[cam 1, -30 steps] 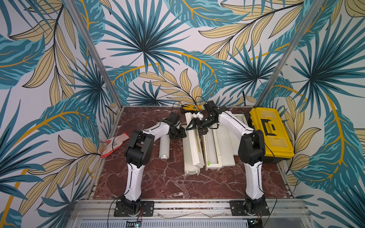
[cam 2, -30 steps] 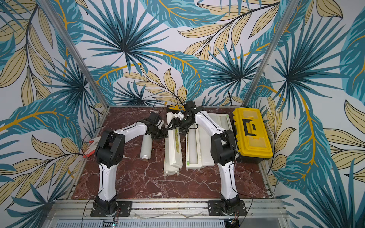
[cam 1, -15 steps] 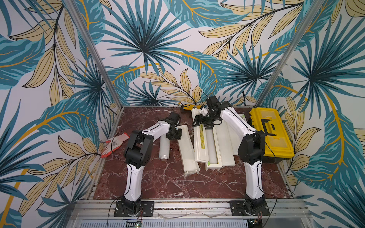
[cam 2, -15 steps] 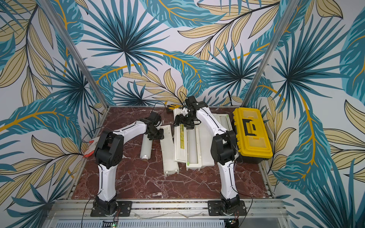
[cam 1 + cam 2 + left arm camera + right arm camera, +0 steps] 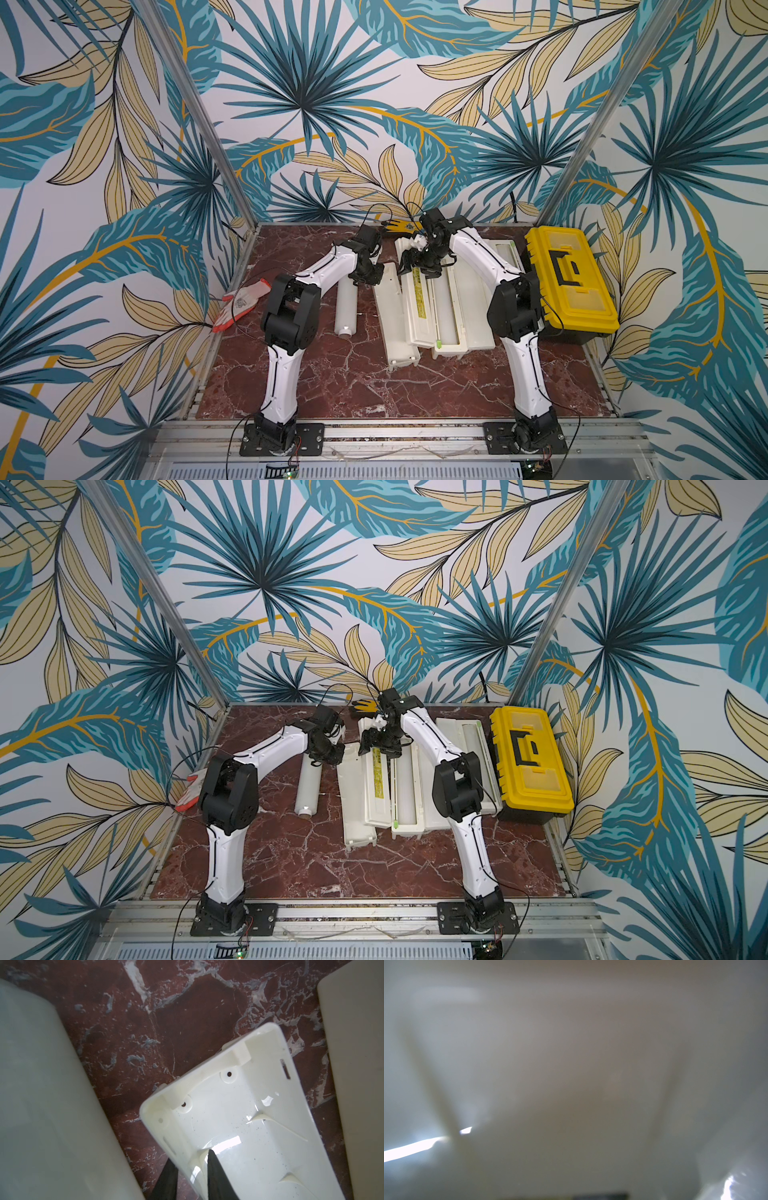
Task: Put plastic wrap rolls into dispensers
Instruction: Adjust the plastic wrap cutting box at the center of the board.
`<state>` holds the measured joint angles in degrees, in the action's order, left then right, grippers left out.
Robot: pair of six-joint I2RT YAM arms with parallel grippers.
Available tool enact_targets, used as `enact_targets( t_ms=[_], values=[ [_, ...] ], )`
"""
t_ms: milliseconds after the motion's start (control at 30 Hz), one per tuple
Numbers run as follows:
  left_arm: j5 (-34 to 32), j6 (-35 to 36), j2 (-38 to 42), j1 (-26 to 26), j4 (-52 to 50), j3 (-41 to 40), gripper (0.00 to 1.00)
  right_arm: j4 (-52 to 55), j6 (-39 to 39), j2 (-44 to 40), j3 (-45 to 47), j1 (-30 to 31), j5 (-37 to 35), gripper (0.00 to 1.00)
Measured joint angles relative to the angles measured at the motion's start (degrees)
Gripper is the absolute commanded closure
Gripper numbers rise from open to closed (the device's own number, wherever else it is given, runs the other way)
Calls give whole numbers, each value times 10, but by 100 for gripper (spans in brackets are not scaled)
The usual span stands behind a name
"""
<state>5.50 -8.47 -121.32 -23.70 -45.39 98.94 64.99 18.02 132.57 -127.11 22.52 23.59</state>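
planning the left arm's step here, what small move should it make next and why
Probably slide that end a little toward the loose roll. The left hand is shut on the side wall of the empty dispenser, which lies close against the neighbour's labelled lid. A bit more gap would likely make it easier to drop the roll in.

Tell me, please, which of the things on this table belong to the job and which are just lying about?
Job:
- loose plastic wrap roll
- empty open dispenser
- yellow-labelled dispenser, with a roll inside it
- far-right dispenser

Lying about:
- yellow toolbox
- red-and-white glove
- yellow-and-black glove
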Motion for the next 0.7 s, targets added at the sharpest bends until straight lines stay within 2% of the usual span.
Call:
enact_targets(
  t_ms=[133,400,700],
  values=[
    [-9,15,-5,0,-5,8,87,5,2,1,-8,0,-9,29],
    [-32,43,-25,-1,-17,33,88,10,3,9,-25,2,-18,28],
    [-54,13,-28,7,-35,43,89,5,17,10,-24,15,-55,28]
  ],
)
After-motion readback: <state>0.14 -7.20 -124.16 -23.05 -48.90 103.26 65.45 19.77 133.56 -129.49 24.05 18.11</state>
